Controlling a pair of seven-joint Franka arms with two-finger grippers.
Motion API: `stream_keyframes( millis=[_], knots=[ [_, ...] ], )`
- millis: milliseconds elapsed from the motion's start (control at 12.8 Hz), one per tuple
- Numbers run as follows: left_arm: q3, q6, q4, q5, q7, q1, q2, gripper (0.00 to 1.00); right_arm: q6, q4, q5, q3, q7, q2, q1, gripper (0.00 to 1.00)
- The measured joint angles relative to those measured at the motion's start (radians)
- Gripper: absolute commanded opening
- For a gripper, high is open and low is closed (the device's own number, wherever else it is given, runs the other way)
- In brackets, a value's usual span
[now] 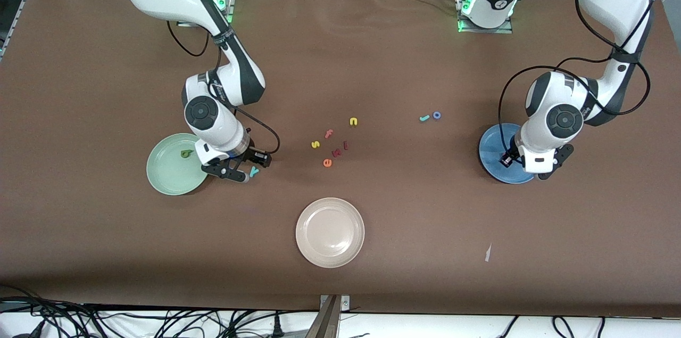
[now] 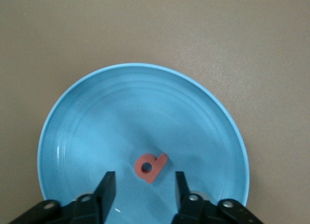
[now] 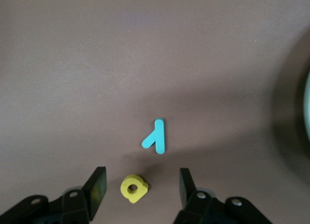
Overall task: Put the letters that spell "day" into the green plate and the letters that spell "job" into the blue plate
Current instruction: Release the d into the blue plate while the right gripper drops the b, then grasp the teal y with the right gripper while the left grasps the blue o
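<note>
My left gripper (image 2: pixel 144 180) hangs open over the blue plate (image 2: pixel 97 117). The pink-red b (image 2: pixel 150 166) lies flat in that plate between the fingers, touching neither. In the front view this gripper (image 1: pixel 526 166) covers part of the blue plate (image 1: pixel 492 149). My right gripper (image 3: pixel 142 179) is open and low over the table beside the green plate (image 1: pixel 165 173). The yellow a (image 3: pixel 134 188) sits on the table between its fingers. The teal y (image 3: pixel 156 136) lies just past them. The green d (image 1: pixel 185 154) is in the green plate. The teal j (image 1: pixel 424 118) and blue o (image 1: pixel 437 115) lie together mid-table.
A cluster of other letters lies mid-table: yellow n (image 1: pixel 353 122), yellow s (image 1: pixel 315 144), pink f (image 1: pixel 329 133), orange e (image 1: pixel 327 163) and dark red ones (image 1: pixel 340 149). A beige-white plate (image 1: pixel 330 231) stands nearer the front camera. A paper scrap (image 1: pixel 488 253) lies nearer still.
</note>
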Motion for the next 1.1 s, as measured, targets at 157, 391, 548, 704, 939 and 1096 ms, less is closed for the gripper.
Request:
stream_keyframes(
  millis=[157,391,548,704,939,1096],
  knots=[
    [0.0,0.001,0.011,0.0,-0.001,0.005,-0.01,0.81,0.013,0.0,0.0,-0.002,0.007,0.011,0.007,0.69],
    [-0.001,0.001,0.019,0.0,-0.01,0.008,-0.051,0.84,0.016,0.0,0.0,-0.003,0.015,0.018,0.014,0.69],
    [-0.01,-0.001,0.019,0.0,-0.05,0.009,-0.076,0.84,0.026,0.0,0.001,-0.003,0.015,0.023,0.015,0.69],
    [-0.043,-0.001,0.016,0.0,-0.117,0.008,-0.081,0.84,0.046,0.0,0.001,-0.012,0.015,0.031,0.017,0.69],
    [-0.106,-0.002,0.002,0.0,-0.238,0.002,-0.079,0.84,0.067,0.0,0.0,-0.035,0.012,0.048,0.02,0.69],
    [-0.155,-0.003,-0.014,0.0,-0.316,0.002,-0.078,0.84,0.076,0.0,0.0,-0.037,0.012,0.056,0.022,0.69]
  ],
)
